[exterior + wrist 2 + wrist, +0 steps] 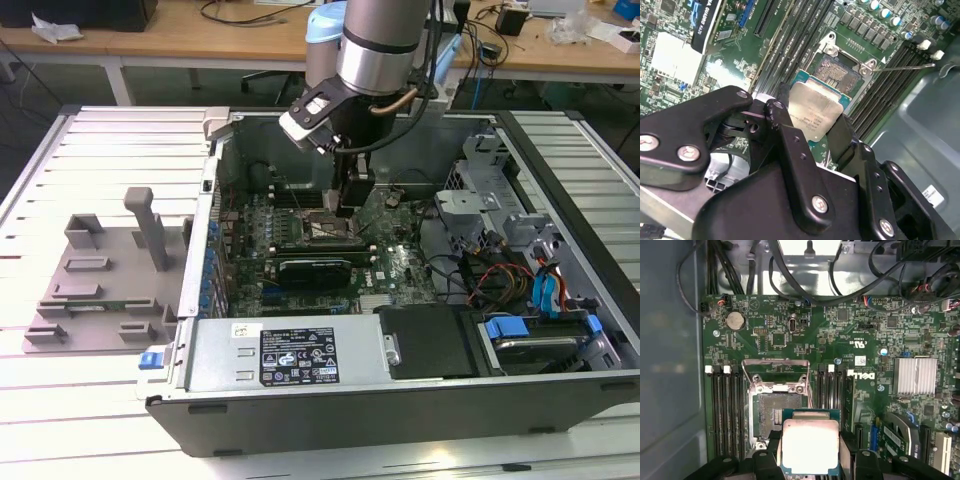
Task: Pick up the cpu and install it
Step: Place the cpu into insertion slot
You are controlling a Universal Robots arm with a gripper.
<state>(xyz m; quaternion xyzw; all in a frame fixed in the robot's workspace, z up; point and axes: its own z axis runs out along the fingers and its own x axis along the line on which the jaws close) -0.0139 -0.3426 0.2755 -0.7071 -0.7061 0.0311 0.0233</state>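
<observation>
The cpu [812,112] [810,445], a small square chip with a silvery top plate on a green board, sits between the two black fingers of my gripper [812,125] [810,455], which is shut on it. One finger [777,115] presses one edge and the other finger [842,135] the opposite edge. The chip hangs just above the motherboard, partly overlapping the open socket [774,412] [840,72], whose metal load plate [776,371] is swung up. In the exterior view my gripper [345,195] reaches down into the computer case over the socket [330,228].
Memory slots [725,410] flank the socket. A black expansion card [315,268] lies in front of it, a finned heatsink [915,375] off to one side. The power supply [300,350], drive cage [500,190] and cables [490,280] fill the case. A grey fixture tray [100,270] stands at the exterior view's left.
</observation>
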